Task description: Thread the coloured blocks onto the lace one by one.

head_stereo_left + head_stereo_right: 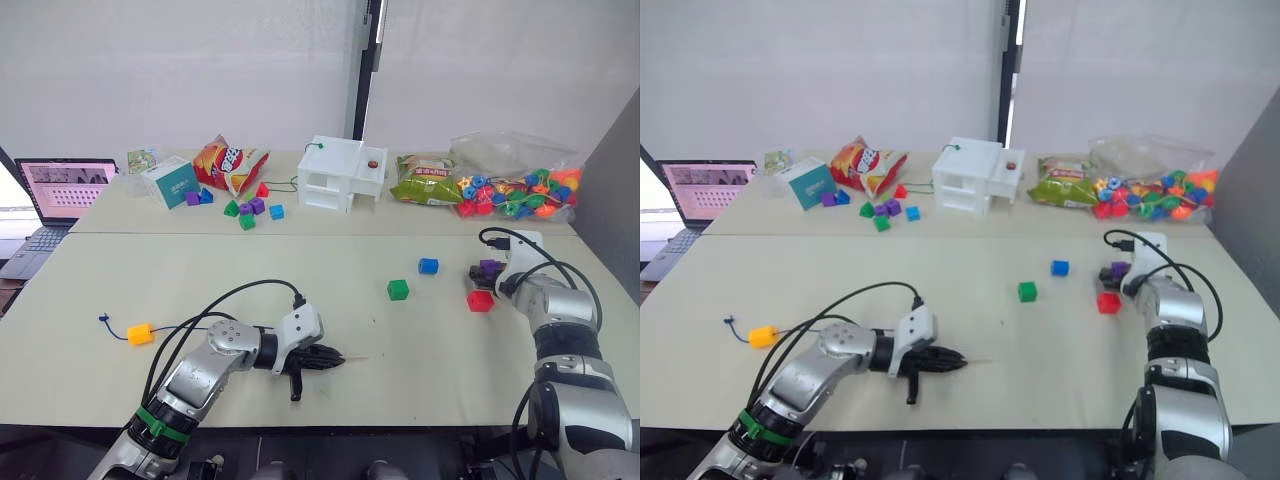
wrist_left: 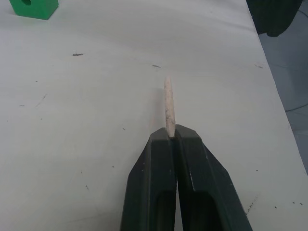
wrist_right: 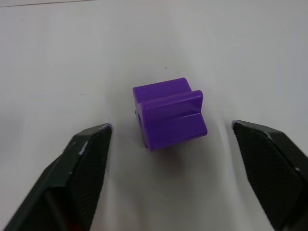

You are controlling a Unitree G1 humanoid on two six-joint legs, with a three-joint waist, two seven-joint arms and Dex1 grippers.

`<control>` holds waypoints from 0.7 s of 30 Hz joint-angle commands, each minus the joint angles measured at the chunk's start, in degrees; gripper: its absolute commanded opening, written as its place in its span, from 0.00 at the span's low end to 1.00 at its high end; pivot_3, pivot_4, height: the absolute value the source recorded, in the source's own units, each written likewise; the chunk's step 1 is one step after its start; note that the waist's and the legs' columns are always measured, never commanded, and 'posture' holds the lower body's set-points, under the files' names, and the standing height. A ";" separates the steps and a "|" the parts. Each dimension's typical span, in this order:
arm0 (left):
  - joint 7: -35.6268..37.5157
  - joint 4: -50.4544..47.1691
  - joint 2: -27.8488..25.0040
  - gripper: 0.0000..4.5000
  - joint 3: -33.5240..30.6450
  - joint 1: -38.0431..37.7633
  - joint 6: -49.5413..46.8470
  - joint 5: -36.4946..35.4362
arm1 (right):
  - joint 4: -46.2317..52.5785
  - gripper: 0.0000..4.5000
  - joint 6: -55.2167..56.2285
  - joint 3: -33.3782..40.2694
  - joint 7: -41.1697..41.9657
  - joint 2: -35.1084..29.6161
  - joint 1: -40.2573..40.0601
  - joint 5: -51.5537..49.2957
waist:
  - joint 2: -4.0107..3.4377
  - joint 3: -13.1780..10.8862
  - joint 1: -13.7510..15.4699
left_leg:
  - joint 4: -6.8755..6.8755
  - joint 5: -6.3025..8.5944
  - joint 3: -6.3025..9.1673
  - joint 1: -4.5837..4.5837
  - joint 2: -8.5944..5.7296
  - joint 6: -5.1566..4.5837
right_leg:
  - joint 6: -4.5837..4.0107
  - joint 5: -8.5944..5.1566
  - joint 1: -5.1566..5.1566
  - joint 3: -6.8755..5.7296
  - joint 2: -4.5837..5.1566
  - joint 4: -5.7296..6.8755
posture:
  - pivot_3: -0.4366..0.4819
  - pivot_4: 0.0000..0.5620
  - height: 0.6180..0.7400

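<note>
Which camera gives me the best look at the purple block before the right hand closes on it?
The right wrist view: the purple block sits large between the open right hand fingers, its hole visible. In the eye views it is a small purple patch beside the hand.

laptop [image 1: 58, 190] far left | crisp bag [image 1: 229, 163] | white box [image 1: 340, 173] | bead bag [image 1: 520, 190], possibly open

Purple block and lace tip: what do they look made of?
Purple block: likely moulded plastic, with an even colour, a soft sheen on its faces and a small hole in one side. Lace tip: pale, matt and stiff, speckled with dark marks, held straight out of the shut left gripper; possibly wood or hardened cord, hard to tell which.
</note>
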State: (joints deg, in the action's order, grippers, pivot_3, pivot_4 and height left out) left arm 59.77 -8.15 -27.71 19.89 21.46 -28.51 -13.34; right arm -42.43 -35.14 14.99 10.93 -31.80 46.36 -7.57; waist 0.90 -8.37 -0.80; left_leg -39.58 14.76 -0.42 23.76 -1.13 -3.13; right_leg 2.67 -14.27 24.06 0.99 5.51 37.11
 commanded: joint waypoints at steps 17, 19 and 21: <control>0.17 -1.71 -0.87 0.00 -0.70 0.22 -0.13 -1.16 | 8.98 0.25 0.42 0.01 0.95 -0.27 -0.56 -1.51 | -0.01 0.00 0.08 | 0.02 0.00 0.00 0.01 -0.01 0.00 | 0.00 0.00 0.01 0.01 0.04 0.00 | 0.48 0.27 1.00; 0.39 -1.69 -1.06 0.00 -0.74 0.25 -0.11 -1.22 | 17.92 0.25 -3.82 0.73 0.15 0.05 -3.37 -2.42 | -0.02 0.00 0.16 | 0.05 0.00 0.01 0.02 0.00 0.00 | 0.00 0.00 0.04 0.01 0.04 0.01 | 0.48 0.27 1.00; 0.51 -1.78 -1.28 0.00 -0.76 0.19 -0.10 -1.30 | 28.54 0.25 -9.18 1.26 -0.56 0.44 -6.70 -3.45 | -0.04 0.01 0.19 | 0.09 0.00 0.03 0.05 0.00 0.00 | 0.00 0.00 0.06 0.00 0.06 0.02 | 0.48 0.27 1.00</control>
State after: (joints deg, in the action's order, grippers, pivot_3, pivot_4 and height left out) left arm 59.83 -8.18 -28.91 19.87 21.43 -28.82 -13.69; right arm -20.84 -41.44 14.75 11.02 -31.07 39.55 -9.98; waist 0.86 -8.36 -0.61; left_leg -39.46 14.76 -0.38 23.82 -1.13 -3.13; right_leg 2.67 -14.27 24.14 0.99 5.57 37.15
